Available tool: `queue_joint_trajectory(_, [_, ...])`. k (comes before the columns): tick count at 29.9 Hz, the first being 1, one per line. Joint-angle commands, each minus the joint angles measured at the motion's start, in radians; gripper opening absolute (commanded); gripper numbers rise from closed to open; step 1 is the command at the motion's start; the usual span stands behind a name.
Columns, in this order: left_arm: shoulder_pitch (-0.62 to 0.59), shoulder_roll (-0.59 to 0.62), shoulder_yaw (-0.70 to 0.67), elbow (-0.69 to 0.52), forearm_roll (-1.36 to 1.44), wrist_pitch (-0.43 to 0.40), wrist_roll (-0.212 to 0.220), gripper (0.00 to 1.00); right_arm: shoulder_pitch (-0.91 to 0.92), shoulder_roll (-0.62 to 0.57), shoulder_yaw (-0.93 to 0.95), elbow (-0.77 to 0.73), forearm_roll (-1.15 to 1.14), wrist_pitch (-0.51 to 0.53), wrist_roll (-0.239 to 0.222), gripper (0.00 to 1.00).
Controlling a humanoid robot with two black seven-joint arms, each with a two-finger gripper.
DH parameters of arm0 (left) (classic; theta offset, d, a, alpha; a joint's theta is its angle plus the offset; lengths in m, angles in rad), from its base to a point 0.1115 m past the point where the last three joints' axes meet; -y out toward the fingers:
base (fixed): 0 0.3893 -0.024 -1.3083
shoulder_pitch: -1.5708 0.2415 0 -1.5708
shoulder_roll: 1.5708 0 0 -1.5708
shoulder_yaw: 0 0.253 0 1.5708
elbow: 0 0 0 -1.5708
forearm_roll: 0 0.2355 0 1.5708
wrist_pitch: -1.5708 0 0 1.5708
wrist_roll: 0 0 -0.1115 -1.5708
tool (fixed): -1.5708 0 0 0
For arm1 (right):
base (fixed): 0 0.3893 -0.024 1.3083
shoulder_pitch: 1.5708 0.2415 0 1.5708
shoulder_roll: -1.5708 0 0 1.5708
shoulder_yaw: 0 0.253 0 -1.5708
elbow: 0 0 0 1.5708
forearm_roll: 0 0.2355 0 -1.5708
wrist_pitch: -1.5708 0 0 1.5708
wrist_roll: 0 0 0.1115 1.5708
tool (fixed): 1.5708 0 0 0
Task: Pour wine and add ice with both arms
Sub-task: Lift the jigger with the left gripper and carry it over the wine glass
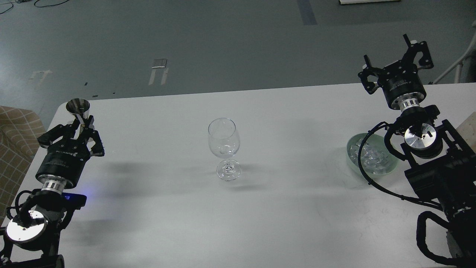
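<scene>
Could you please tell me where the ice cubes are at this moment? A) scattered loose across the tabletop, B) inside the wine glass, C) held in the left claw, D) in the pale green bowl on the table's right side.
D: the ice sits heaped in the pale green bowl beside the right arm, while the wine glass at the centre looks empty.

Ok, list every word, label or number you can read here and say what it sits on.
None can be read.
Left gripper: pale lettering on its black wrist housing, too blurred to read.
Right gripper: small white print on its wrist housing, too small to read.
Wine glass, ice bowl, table: no text visible.
</scene>
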Motion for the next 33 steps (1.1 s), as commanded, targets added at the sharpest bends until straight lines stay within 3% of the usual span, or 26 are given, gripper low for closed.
queue_joint_trajectory(1, [0.003, 0.004, 0.043, -0.038, 0.003, 0.003, 0.002, 0.24, 0.001, -0.001, 0.000, 0.001, 0.000, 0.000, 0.000, 1.00])
queue_joint_trajectory(12, [0.006, 0.032, 0.164, -0.145, 0.048, 0.007, 0.017, 0.23, -0.002, -0.001, 0.000, 0.000, 0.000, 0.000, 0.000, 1.00])
queue_joint_trajectory(33, [0.000, 0.073, 0.339, -0.323, 0.143, 0.134, 0.039, 0.22, -0.012, -0.004, 0.000, -0.002, 0.003, 0.002, 0.000, 1.00])
